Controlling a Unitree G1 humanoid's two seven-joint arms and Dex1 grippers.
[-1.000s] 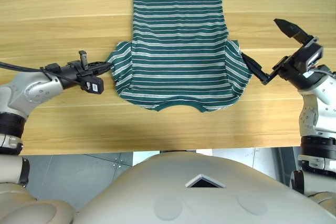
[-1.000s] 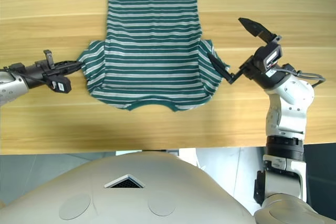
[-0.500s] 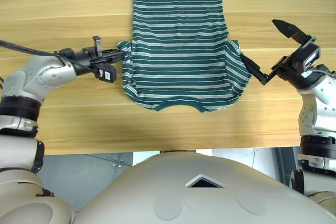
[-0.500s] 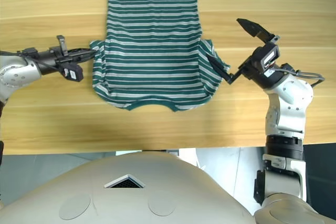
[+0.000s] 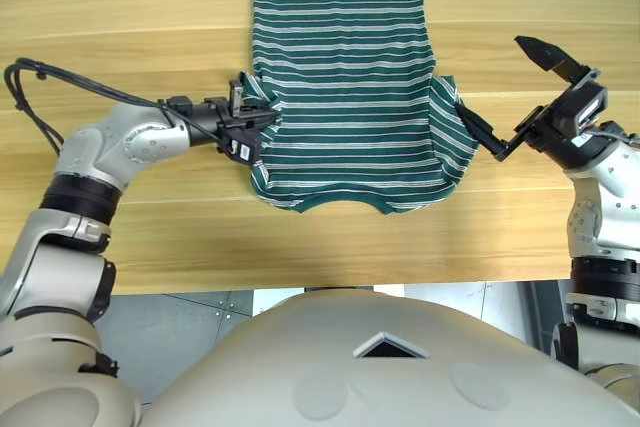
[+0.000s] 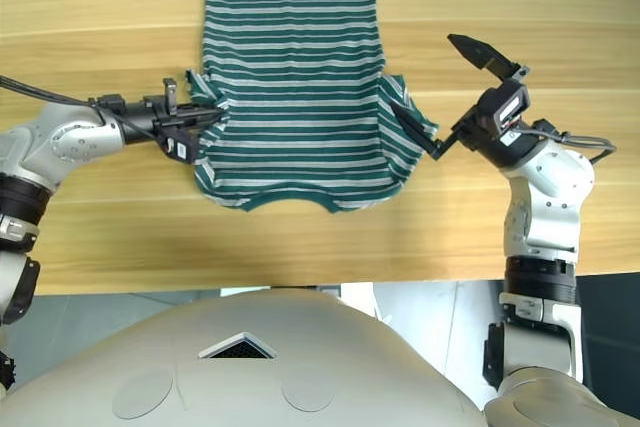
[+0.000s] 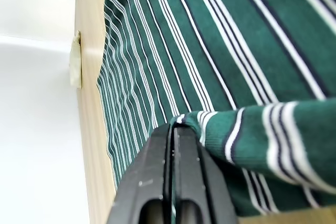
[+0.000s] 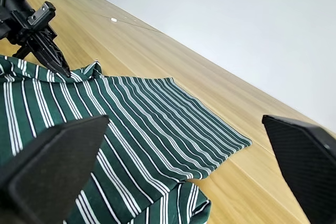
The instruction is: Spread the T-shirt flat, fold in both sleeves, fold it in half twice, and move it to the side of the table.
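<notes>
Green-and-white striped T-shirt [image 5: 340, 87] lying on a wooden table [image 5: 120, 17], hem at the far side and neckline [image 5: 345, 205] toward the robot. The left gripper [image 5: 268, 119] is pressed together on the cloth of the left sleeve [image 5: 252, 97]; the left wrist view shows its two fingers [image 7: 152, 182] closed with the striped fabric pinched at their tips. This sleeve is drawn inward and lies over the left edge of the shirt's body, so that side appears narrow and bunched. The right sleeve [image 5: 450, 132] lies spread outward on the table. The right gripper [image 5: 490, 73] stands beside it with its fingers spread wide apart, the lower fingertip at the sleeve's outer edge and the upper finger raised away from the shirt, holding nothing.
</notes>
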